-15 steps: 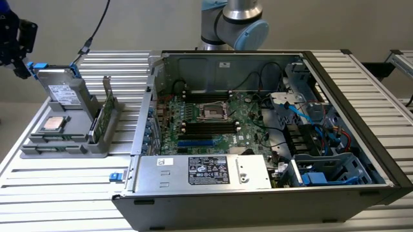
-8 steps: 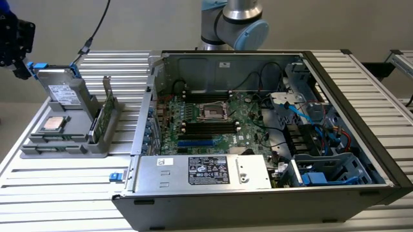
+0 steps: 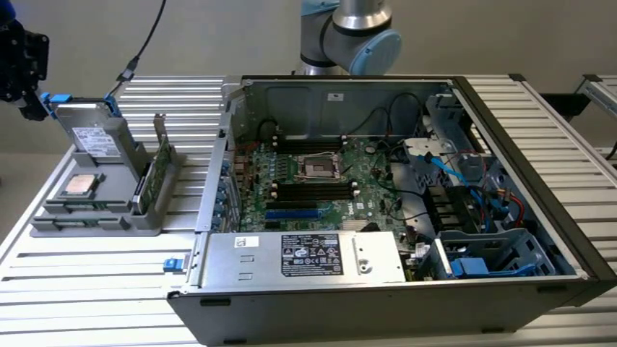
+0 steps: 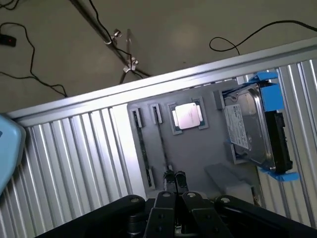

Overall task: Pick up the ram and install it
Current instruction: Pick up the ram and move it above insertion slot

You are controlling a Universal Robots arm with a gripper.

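While the gripper hangs over the parts tray, I can see in the wrist view that its two fingers are pressed together with nothing between them. They sit high above the tray. In the exterior view the ram stands on its long edge in the narrow slots at the tray's front, left of centre in the frame.

By my guess that stick is light and rigid, but it's thin and easy to damage. The chips and the contact edge shouldn't be squeezed. I'd take it by the two flat faces near the middle of the upper edge, so it hangs straight and doesn't twist. The smooth board could slip in a loose pinch.

Now the tray. The hard drive with its blue clips is propped at the back. The square silver processor chip lies flat in its pocket in front of the drive. The ram is slotted in in front of them.

And the case, lying open across the centre and right of the frame. It holds the green motherboard with black memory slots either side of the bare socket. The power supply sits along the front edge, and tangled cables run at the right. Everything rests on the ribbed metal table.
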